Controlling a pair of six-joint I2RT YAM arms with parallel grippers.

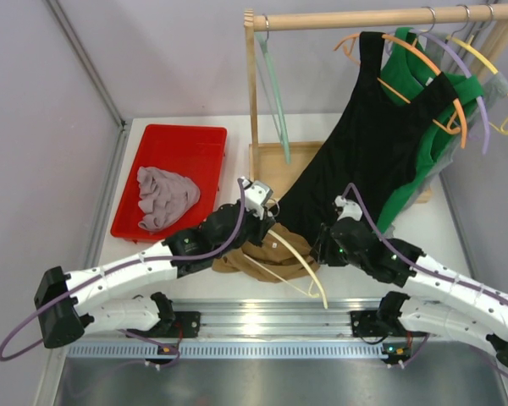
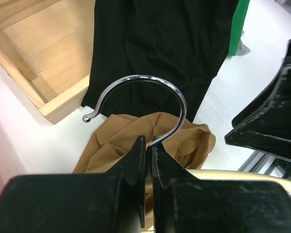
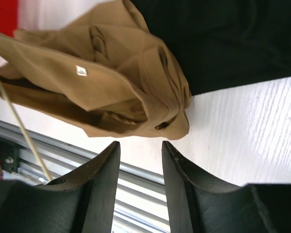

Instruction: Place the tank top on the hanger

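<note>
The left gripper (image 2: 148, 141) pinches the hanger (image 2: 138, 76) at its hook's foot, above the tank top (image 3: 111, 82) crumpled on the table (image 3: 252, 126) by the black garment (image 2: 155, 39). The right gripper (image 3: 140, 145), jaws spread, hangs beside the ribbed edge; best it takes a single layer there.

White table (image 1: 444, 233) w/ faint wood grain, boxed in by plain lilac-grey panels: left wall panel (image 1: 34, 127) along the left edge, back wall panel (image 1: 169, 51) behind the far edge, slim metal post (image 1: 85, 59) where they meet at the far-left corner. Light-wood clothes rack (image 1: 252, 85) stands toward the far-right corner, round rail (image 1: 356, 19) on top, shallow wooden base (image 1: 271, 161) below. Aluminium track (image 1: 262, 317) runs along the near edge w/ a bright glare spot; dull grey metal sheet (image 1: 262, 381) in front of it
</note>
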